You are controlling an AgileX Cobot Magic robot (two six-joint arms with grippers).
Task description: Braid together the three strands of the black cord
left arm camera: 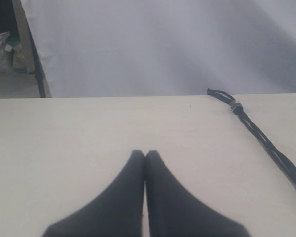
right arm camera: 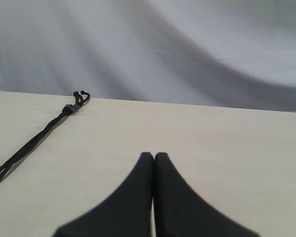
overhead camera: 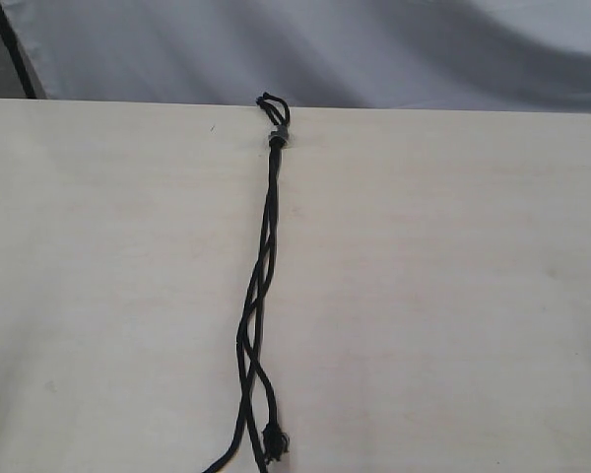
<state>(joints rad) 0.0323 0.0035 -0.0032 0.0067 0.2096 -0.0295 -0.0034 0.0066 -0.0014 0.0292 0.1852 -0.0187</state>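
The black cord lies down the middle of the pale table, its short loop and grey clip at the far edge. The three strands run toward the near edge, loosely crossed over one another low down, one with a knotted tip. Neither gripper shows in the exterior view. In the left wrist view the left gripper is shut and empty above bare table, the cord off to its side. The right gripper is also shut with nothing in it, and the cord lies apart from it.
A grey-white cloth backdrop hangs behind the table's far edge. A dark post stands at the back left corner, with clutter beyond it.
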